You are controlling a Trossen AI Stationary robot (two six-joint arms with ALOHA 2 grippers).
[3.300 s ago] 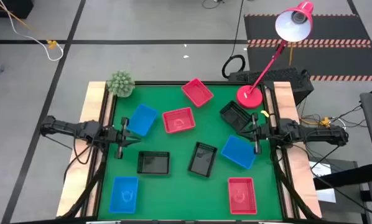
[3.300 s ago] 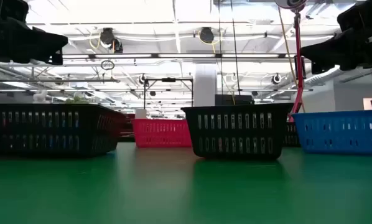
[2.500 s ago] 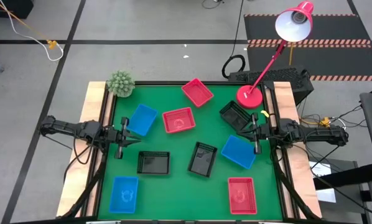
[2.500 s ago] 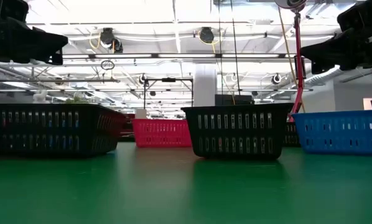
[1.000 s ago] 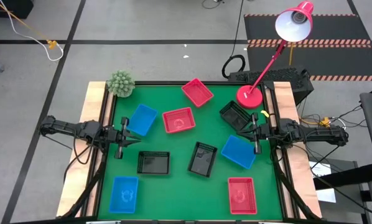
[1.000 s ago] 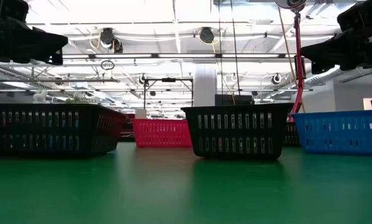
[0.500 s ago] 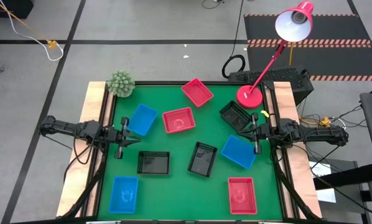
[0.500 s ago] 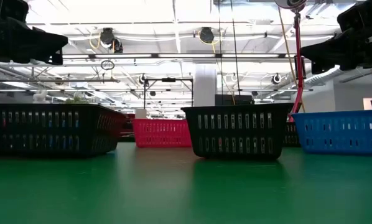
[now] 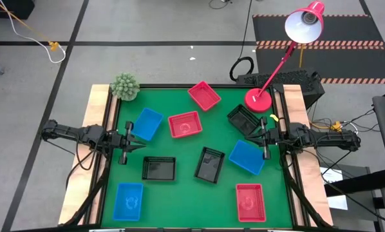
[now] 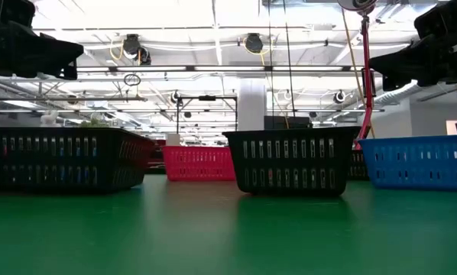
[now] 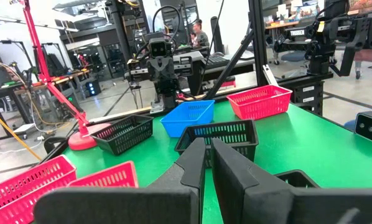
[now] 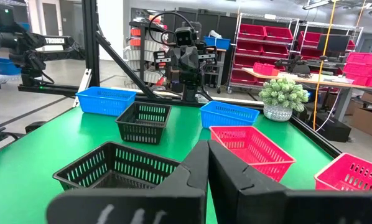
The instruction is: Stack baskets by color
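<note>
nine baskets are lying singly on the green table [image 9: 179, 148] — red ones at the far middle [image 9: 204, 95], the centre [image 9: 184, 124] and the near right [image 9: 250, 201], blue ones at far left [image 9: 145, 124], near left [image 9: 129, 200] and right [image 9: 246, 156], black ones at [image 9: 159, 168], [image 9: 210, 164] and [image 9: 243, 120]. the left gripper [image 9: 133, 143] is hanging at the left edge and the right gripper [image 9: 257, 136] at the right edge — both are holding nothing, the right's jaws pressed together, the left's nearly touching.

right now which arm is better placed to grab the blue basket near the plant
Left. The left gripper waits at the table's left edge, right beside that blue basket. The right gripper sits across the table, with other baskets between.
</note>
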